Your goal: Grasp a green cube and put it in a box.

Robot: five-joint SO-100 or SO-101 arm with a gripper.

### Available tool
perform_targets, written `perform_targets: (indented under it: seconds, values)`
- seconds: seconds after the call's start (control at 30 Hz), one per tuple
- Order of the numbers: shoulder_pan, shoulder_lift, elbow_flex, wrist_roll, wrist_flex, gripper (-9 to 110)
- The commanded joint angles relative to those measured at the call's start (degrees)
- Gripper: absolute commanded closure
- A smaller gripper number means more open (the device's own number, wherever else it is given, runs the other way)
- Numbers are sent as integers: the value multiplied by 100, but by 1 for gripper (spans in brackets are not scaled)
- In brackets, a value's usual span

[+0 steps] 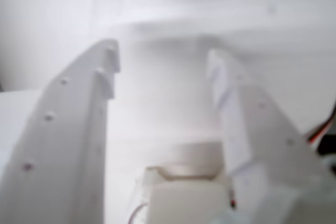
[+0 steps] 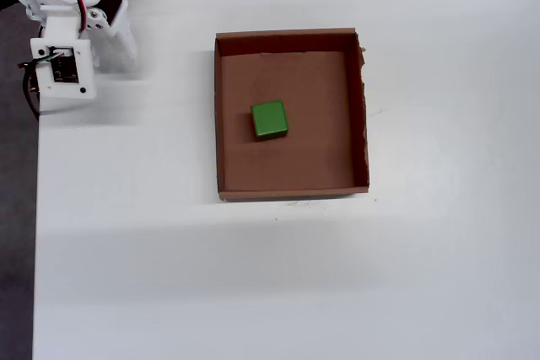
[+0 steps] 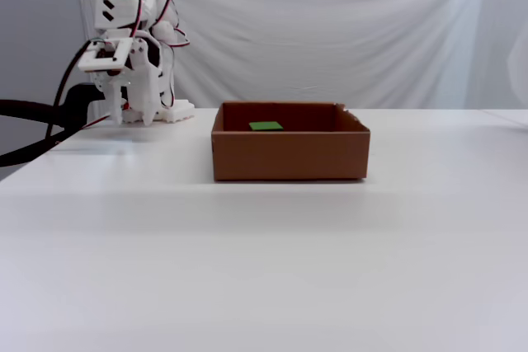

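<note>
White cloth hangs behind a white counter point(image 3: 272, 253) in the fixed view. On the counter sits the box point(image 2: 363, 107), brown and low. The cube point(image 2: 269, 120) lies flat on the bottom of the box, a bit toward the arm's side of its middle, touching no wall.

So the job looks done. The cube is in the box and nothing holds it. The arm point(image 2: 72, 35) is folded up at the counter's edge, well apart from the box. The only thing that may be left is for the arm to rest.

The gripper point(image 1: 163, 72) shows best in the wrist view. Its two white fingers stand wide apart, with only blurry white between them. It holds nothing.

Each view tells something the others do not. The overhead view shows the whole floor of the box, just where the cube lies in it, and the ragged wall on the side away from the arm. The fixed view looks from low down, so the front wall of the box point(image 3: 289, 154) hides most of the cube point(image 3: 266, 127); only a thin green strip peeks over it. But that view shows how tall the box walls are and how the arm point(image 3: 132, 63) stands up beside the box. The wrist view shows no box and no cube at all, only the empty gripper.
</note>
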Motion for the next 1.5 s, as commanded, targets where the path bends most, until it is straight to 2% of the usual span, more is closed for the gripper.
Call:
perform_targets:
  seconds: [0.0, 0.1, 1.47]
  values:
    - [-18, 18, -26, 167, 70, 81]
    - [-9, 18, -26, 932, 114, 80]
    - [-9, 18, -18, 958, 114, 80]
